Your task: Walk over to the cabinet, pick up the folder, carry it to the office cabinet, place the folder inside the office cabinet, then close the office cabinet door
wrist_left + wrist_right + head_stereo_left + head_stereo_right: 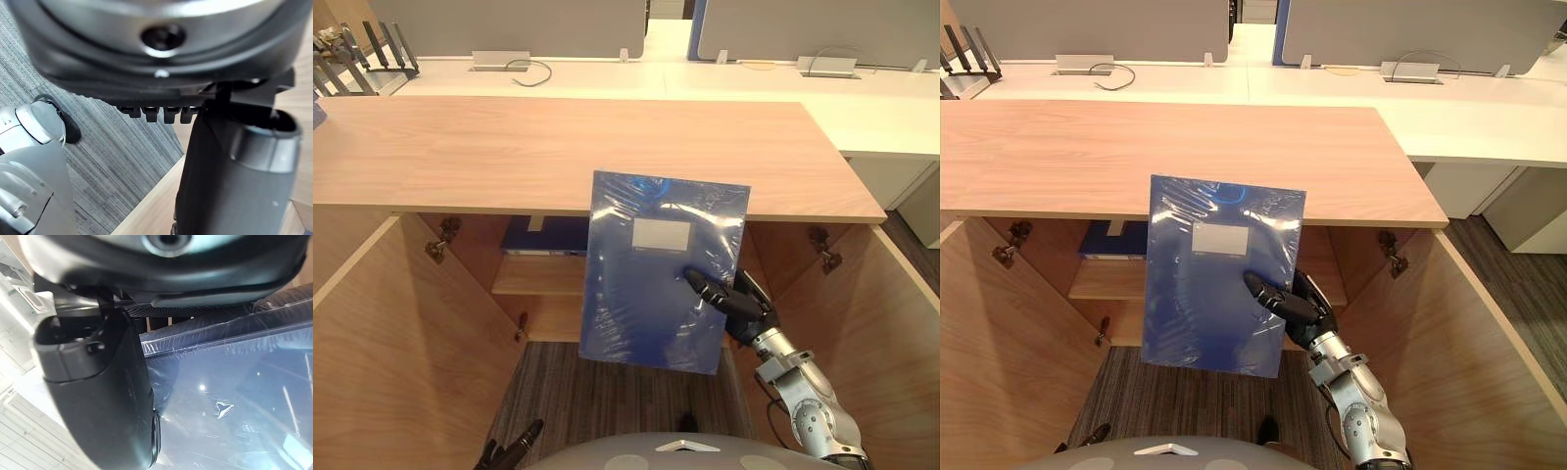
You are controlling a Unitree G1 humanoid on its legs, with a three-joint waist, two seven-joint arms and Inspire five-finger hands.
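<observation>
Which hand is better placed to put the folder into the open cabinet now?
The right. The right hand grips the folder, held upright before the open cabinet. The left hand hangs beside the robot's body, away from the folder.

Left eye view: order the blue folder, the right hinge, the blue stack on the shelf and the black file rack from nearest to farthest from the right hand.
1. blue folder: pinched in the right hand.
2. right hinge: just to the hand's right.
3. blue stack: on the shelf, inside on the left.
4. black file rack: far back left.
</observation>
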